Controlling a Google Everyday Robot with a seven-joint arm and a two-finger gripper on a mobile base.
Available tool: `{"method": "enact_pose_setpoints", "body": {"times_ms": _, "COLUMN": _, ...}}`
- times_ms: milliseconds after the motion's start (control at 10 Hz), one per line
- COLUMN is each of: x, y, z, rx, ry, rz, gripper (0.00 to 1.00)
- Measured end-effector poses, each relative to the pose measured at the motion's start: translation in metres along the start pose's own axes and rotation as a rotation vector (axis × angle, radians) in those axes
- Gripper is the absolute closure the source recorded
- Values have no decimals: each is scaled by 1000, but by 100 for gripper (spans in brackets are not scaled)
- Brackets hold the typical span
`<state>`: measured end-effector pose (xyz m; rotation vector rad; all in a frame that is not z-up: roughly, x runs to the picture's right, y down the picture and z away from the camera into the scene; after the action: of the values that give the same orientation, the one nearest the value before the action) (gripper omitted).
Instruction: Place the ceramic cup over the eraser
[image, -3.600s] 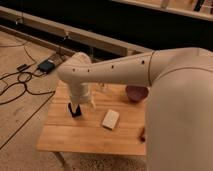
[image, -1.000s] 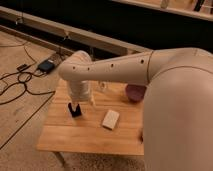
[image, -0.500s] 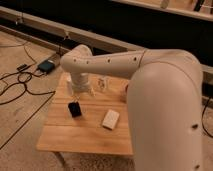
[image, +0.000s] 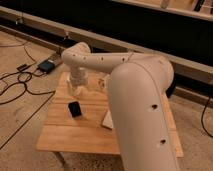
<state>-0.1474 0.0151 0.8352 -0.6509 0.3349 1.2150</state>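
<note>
The eraser (image: 75, 108), a small black block, lies on the left half of the wooden table (image: 65, 136). My gripper (image: 76, 90) hangs just behind it, near the table's far left, at the end of the white arm. It stands open with nothing in it. The ceramic cup (image: 102, 83), small and white, stands on the table to the right of the gripper and apart from it. My bulky arm partly hides the cup.
My upper arm (image: 142, 115) fills the right side of the view and covers that half of the table. A corner of a flat white block (image: 106, 120) shows at its edge. On the floor to the left lie a dark box (image: 46, 65) and cables (image: 15, 82).
The gripper has pulled back from above the eraser toward the table's far left. The arm has swung to the left and now hides the bowl and most of the white block.
</note>
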Motion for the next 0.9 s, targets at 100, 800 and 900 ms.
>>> {"method": "enact_pose_setpoints", "body": {"times_ms": 100, "x": -10, "y": 1, "z": 5, "rx": -6, "ry": -4, "rz": -24, "gripper": 35}}
{"method": "enact_pose_setpoints", "body": {"times_ms": 800, "x": -73, "y": 14, "z": 37, "rx": -75, "ry": -11, "rz": -157, "gripper": 35}}
{"method": "enact_pose_setpoints", "body": {"times_ms": 900, "x": -83, "y": 20, "z": 40, "rx": -90, "ry": -11, "rz": -182, "gripper": 35}}
